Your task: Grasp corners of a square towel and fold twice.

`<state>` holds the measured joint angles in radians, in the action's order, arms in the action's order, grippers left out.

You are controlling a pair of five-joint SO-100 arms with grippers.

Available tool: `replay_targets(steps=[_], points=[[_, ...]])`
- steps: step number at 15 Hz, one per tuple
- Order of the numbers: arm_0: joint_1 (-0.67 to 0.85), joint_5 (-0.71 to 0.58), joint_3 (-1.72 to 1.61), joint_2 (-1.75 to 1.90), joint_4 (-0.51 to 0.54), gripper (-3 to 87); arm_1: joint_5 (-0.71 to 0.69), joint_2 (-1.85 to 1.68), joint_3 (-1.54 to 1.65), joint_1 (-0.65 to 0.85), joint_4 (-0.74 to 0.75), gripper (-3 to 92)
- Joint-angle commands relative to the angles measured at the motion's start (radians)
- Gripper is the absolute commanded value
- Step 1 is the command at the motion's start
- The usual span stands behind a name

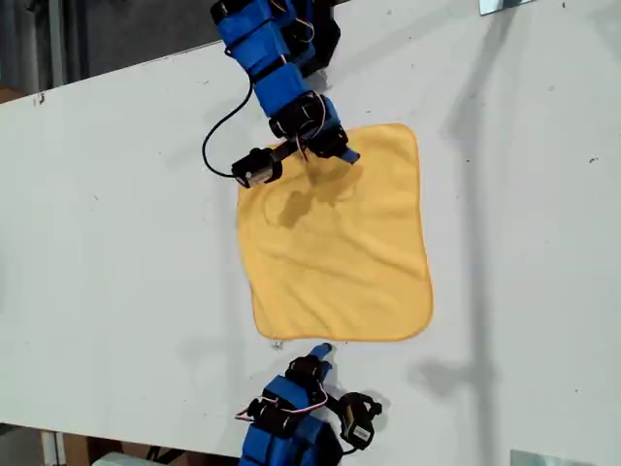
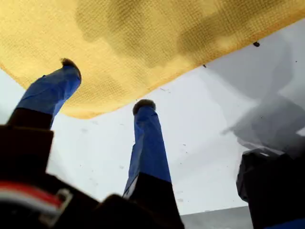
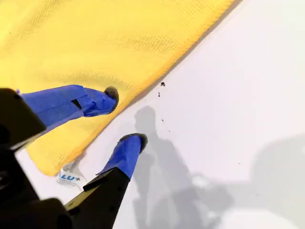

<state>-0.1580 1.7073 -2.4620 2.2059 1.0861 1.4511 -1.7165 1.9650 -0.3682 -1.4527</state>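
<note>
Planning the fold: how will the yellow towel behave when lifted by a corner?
The towel will likely be floppy: it lies flat with soft wrinkles, so it should drape and sag. Its nubby weave probably grips well. It looks thin and light, so dragging may bunch it on the smooth table.

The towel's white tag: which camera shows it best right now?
The second wrist view: the white tag with blue lettering sticks out from a corner of the towel, beside my second gripper. The exterior view gives only a tiny pale speck there. The first wrist view doesn't show it.
</note>
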Motion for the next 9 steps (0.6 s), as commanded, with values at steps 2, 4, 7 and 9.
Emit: replay_targets(steps=[2,4,7,9], points=[[-0.074,0.040,0.060,-0.054,-0.049,14.7,0.112,0.025,-0.066,-0.155,0.046,28.6],[-0.081,0.029,0.077,-0.084,-0.078,14.4,0.169,0.095,-0.063,-0.241,0.146,28.7],[-0.089,0.014,0.118,-0.132,-0.089,14.0,0.218,0.215,-0.061,-0.302,0.302,28.8],[-0.107,0.021,0.140,-0.144,-0.081,13.8,0.233,0.259,-0.061,-0.321,0.354,28.9]])
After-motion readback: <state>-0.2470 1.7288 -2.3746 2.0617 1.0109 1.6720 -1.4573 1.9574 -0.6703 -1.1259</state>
